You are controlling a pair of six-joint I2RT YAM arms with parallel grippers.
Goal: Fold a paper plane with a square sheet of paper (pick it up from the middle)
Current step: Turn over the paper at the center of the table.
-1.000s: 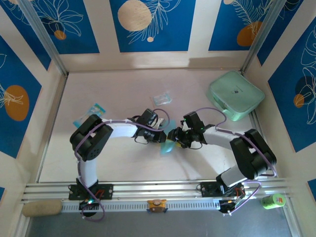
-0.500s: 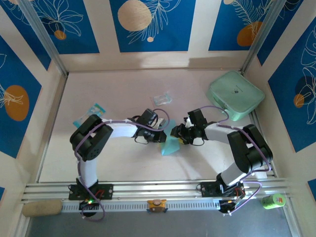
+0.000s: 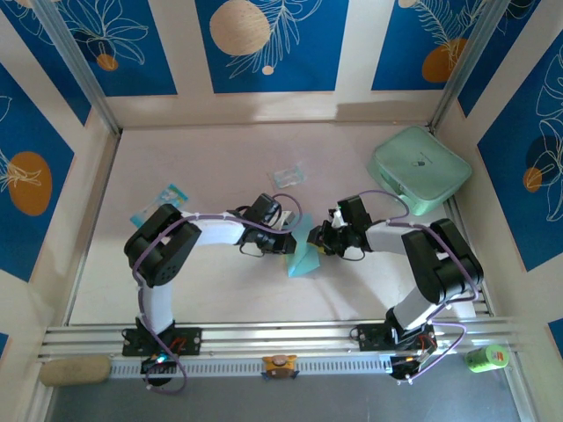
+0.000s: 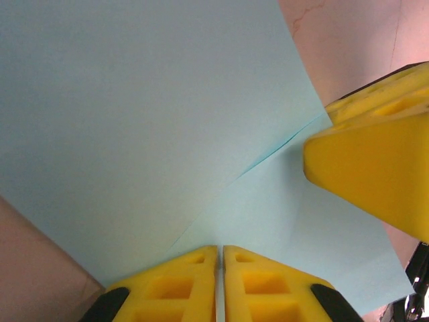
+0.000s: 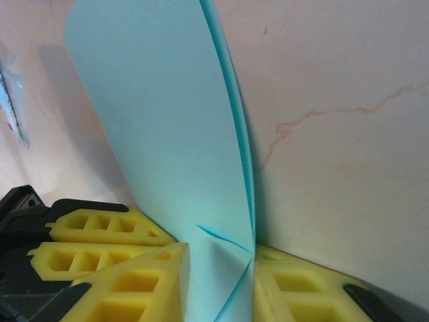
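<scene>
The square sheet of paper [image 3: 304,260] is light blue, folded over into a long strip, and is held at the table top between the two arms. My left gripper [image 3: 288,243] is shut on its lower edge [image 4: 220,249], and the sheet [image 4: 161,100] fans out above the jaws. My right gripper [image 3: 319,239] comes in from the right. Its jaws [image 5: 221,249] stand open a narrow way astride the sheet's creased edge [image 5: 167,107], with the right finger [image 5: 295,288] against the fold. That gripper's yellow finger [image 4: 369,168] shows beside the sheet in the left wrist view.
A mint-green case [image 3: 420,169] lies at the back right. A clear crumpled wrapper [image 3: 288,176] sits behind the grippers, and a blue-and-white packet [image 3: 167,195] lies by the left arm's elbow. Bare table lies in front of the sheet.
The right gripper's jaws have narrowed around the sheet's fold and its wrist has shifted slightly back. More of the sheet shows. The left arm has stayed still.
</scene>
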